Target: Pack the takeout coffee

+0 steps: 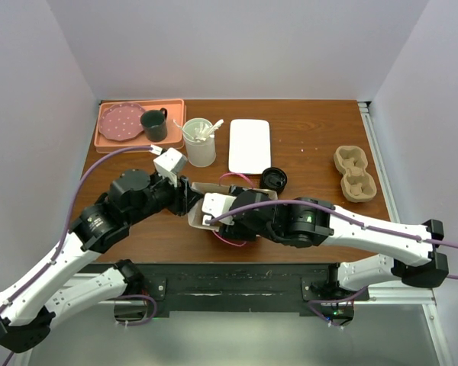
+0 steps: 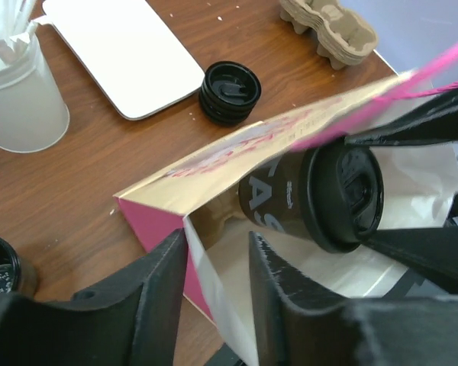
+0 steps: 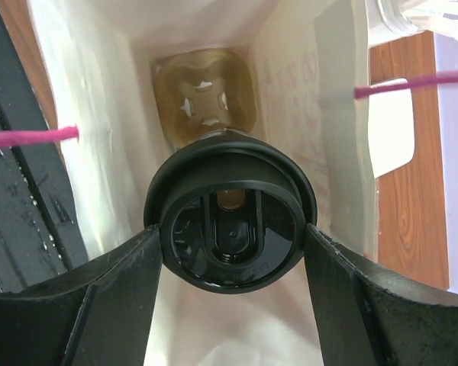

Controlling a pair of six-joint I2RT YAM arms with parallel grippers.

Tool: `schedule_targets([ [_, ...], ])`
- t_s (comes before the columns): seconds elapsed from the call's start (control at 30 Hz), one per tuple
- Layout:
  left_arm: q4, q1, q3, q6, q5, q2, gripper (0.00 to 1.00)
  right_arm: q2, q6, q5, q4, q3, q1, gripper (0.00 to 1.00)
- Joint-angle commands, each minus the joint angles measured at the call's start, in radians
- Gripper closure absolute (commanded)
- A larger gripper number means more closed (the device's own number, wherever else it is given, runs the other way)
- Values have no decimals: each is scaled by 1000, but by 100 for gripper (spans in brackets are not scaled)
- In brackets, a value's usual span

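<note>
- Sliding cup into bag: right gripper clamps it at 3 and 9 o'clock.
- Left gripper straddles the bag wall, jaws narrowly parted, not pinching.
- Aim for carrier, 12 o'clock of cup; hold the mouth spread.

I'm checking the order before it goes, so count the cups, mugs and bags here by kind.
Coffee cup: 2
Clear cup: 1
Mug: 1
Bag: 1
Total: 5
</note>
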Motion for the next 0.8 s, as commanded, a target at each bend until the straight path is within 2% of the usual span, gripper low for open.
schedule_targets([
  [0.0, 13, 4, 88, 178, -14, 32, 52, -35, -51, -18, 68, -23, 5, 56],
  [0.2, -10, 6, 132, 353, 149, 107, 45, -35, -45, -45, 71, -22, 5, 57],
  [0.47, 49, 6, 167, 515, 150, 176, 44, -70, -47, -64, 99, -80, 7, 58],
  [0.57, 46, 6, 165, 564, 242, 198, 58, -95, -47, -64, 109, -107, 7, 58],
  [0.63, 49, 4, 165, 569, 294, 191, 76, -106, -44, -58, 105, -124, 7, 58],
  [0.67, 52, 6, 162, 569, 307, 187, 88, -118, -42, -52, 103, -130, 7, 58],
  [0.77, 72, 4, 161, 555, 348, 164, 100, -132, -54, -20, 102, -150, 7, 58],
])
